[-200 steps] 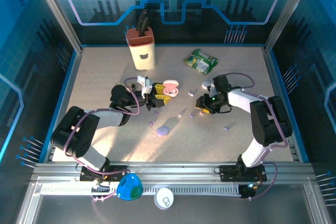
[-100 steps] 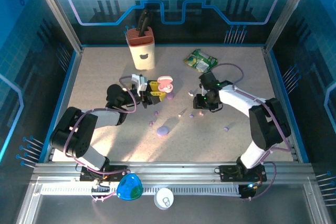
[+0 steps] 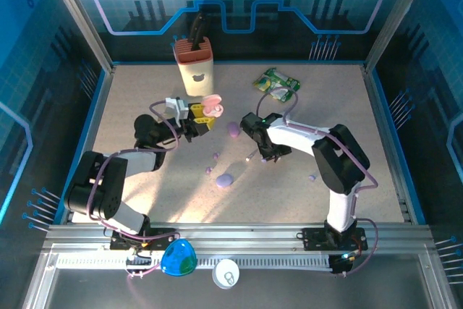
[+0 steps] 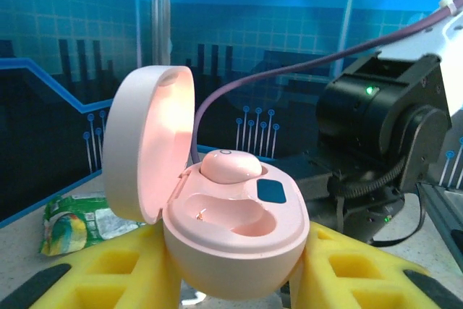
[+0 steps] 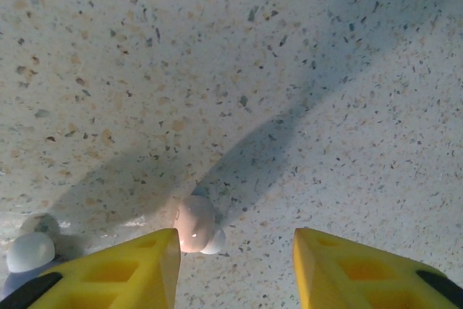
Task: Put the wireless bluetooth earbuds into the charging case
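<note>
Across the speckled tabletop (image 3: 145,193) there is plenty of bare room. A cream knife block (image 3: 195,70) and a green packet (image 3: 277,83) stand at the far edge, well clear of the work. Both arms reach toward the middle.

The left gripper (image 3: 198,118) is raised off the surface, its yellow fingers (image 4: 123,265) clamped on the base of the pink charging case (image 4: 231,236). The case's lid (image 4: 148,146) is hinged fully back. A pink earbud (image 4: 230,166) sits in the far well, and the near well (image 4: 217,211) is empty and faces up.

The right gripper (image 3: 269,153) points down at the table just right of centre. The case is held to its left and a little farther back.

Two oval purple pebbles (image 3: 234,129) (image 3: 224,179) lie between the arms. Tiny lilac bits (image 3: 215,155) (image 3: 208,170) (image 3: 312,176) are scattered near them.

In the right wrist view the right gripper (image 5: 235,242) has its fingers (image 5: 116,265) apart, with nothing held. A loose pink earbud (image 5: 195,222) lies flat on the table just ahead of the tips. It is off-centre in the gap, close against the picture-left finger. Its pale tip (image 5: 214,241) trails toward the gap, so its long axis seems to run slantwise across the jaws.

A paler bit (image 5: 29,251) lies outside that same finger, near enough to be nudged.

The right arm is the nearer one. The pick probably calls for a small sideways shift to centre the bud before the fingers close.
</note>
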